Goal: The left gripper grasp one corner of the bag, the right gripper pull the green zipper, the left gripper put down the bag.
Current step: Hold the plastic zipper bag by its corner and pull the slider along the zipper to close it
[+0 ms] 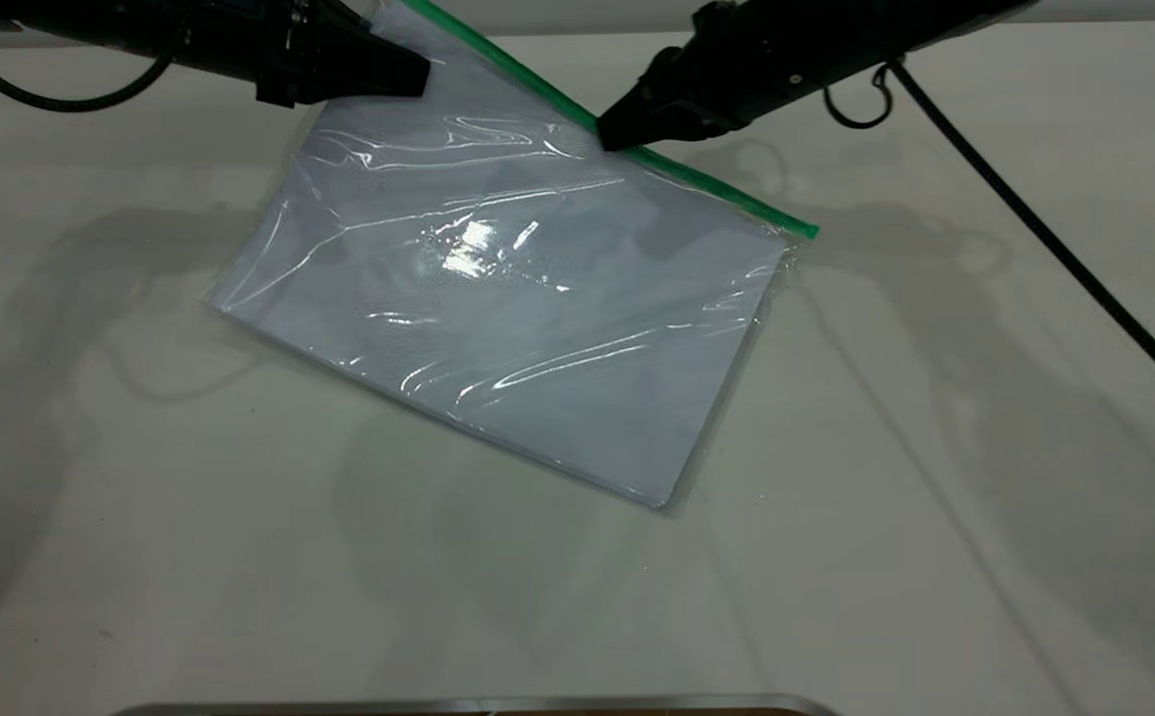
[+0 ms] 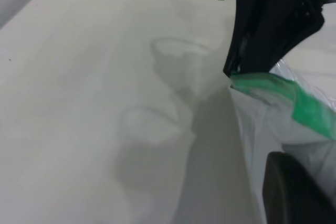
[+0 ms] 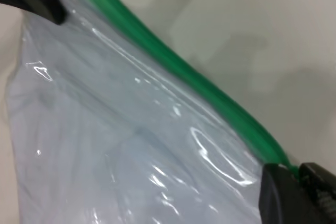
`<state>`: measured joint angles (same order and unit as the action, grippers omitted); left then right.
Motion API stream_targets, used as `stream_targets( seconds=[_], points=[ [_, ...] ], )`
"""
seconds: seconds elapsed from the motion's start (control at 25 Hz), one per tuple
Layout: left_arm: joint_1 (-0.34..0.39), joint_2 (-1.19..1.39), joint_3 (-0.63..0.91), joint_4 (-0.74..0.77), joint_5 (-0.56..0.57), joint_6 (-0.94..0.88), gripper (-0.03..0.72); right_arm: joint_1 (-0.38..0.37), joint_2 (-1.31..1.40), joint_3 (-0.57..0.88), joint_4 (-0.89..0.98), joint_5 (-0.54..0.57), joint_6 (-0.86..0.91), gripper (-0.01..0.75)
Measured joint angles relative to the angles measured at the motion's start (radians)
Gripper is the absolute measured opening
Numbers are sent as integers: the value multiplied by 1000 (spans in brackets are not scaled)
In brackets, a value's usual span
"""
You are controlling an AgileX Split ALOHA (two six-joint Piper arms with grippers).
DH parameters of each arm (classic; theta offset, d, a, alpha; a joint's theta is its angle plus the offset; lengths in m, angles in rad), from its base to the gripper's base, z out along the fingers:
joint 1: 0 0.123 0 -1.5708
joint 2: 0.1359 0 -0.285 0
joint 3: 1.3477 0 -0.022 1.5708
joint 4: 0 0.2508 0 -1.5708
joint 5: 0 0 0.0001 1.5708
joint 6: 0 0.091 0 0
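Two grippers work: the left gripper (image 1: 418, 72) pinches the bag (image 1: 527, 328) by its corner (image 2: 242, 81); the right gripper (image 1: 609, 134), clamped on the green zipper (image 1: 726, 189), must pull away along it.

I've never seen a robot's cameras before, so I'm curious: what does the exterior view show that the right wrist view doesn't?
Only the exterior view shows the whole bag tilted on the table, with the left gripper at its upper corner and the right gripper on the green zipper. Only the right wrist view shows the right gripper's fingertips closing around the strip. Both show bag and zipper.
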<state>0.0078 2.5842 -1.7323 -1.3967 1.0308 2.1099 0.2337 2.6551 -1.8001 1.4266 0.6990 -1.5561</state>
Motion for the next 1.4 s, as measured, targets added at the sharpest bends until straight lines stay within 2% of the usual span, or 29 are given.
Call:
stream_targets(
  seconds=[0.32, 0.6, 0.84, 1.16, 1.4],
  points=[
    [9, 0, 0, -16, 9, 5, 50, -47, 6, 1, -45, -2, 0, 43],
    [9, 0, 0, -16, 10, 5, 50, -79, 6, 1, -186, -2, 50, 45],
    [9, 0, 0, -16, 15, 5, 50, -130, 6, 1, -314, 63, 142, 47],
    [9, 0, 0, -18, 23, 4, 50, -200, 10, 1, -350, 138, 177, 49],
    [11, 0, 0, -18, 26, 4, 50, -220, 13, 1, -359, 164, 177, 53]
  ],
)
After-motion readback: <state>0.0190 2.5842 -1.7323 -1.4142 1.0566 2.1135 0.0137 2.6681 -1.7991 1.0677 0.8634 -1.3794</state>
